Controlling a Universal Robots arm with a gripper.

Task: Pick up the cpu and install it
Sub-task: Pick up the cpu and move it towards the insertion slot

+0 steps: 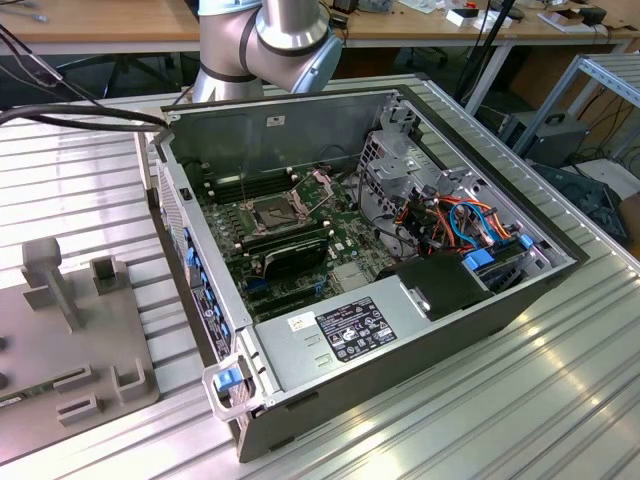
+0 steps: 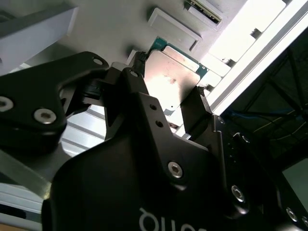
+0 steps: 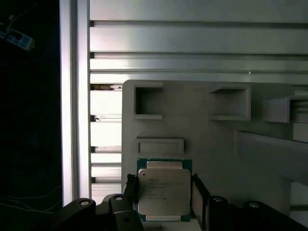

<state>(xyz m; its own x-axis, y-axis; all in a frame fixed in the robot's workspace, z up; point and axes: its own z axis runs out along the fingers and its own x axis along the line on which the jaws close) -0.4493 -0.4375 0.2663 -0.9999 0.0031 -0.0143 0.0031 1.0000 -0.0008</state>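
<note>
The end effector [image 3: 162, 202] is closed on the cpu [image 3: 163, 185], one black finger [image 3: 131, 192] against each opposite edge, as both wrist views show. The cpu is held flat, silver top up, above the grey fixture plate [image 3: 216, 139]. The plate rests on the ribbed aluminium worktop [image 3: 192, 38]. In the exterior view the open computer case [image 1: 400, 330] sits on the exterior view's right of that plate
</note>
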